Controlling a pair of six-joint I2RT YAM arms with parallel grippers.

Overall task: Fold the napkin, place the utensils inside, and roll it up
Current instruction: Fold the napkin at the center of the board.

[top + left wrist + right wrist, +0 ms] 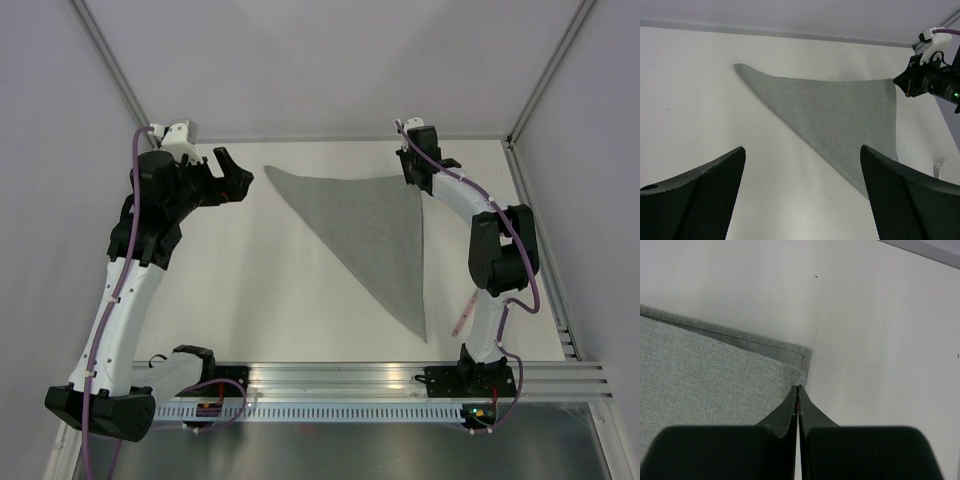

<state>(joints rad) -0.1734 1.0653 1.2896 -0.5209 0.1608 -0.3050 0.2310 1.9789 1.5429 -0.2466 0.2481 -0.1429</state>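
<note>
The grey napkin (375, 235) lies flat on the table, folded into a triangle; it also shows in the left wrist view (835, 115). Its far right corner (802, 357) shows two layers in the right wrist view. My right gripper (416, 186) is shut, its tips (798, 386) right at that corner; they pinch the top layer of cloth. My left gripper (232, 180) is open and empty, hovering left of the napkin's far left point (802, 150). The pink-handled fork (463, 318) lies right of the napkin by the right arm; its tines show in the left wrist view (939, 166).
The white table (300, 300) ends at a metal rail (400, 378) in front. Grey walls close off the back and both sides. The right arm's elbow (500, 250) hangs over the table's right side, above the fork.
</note>
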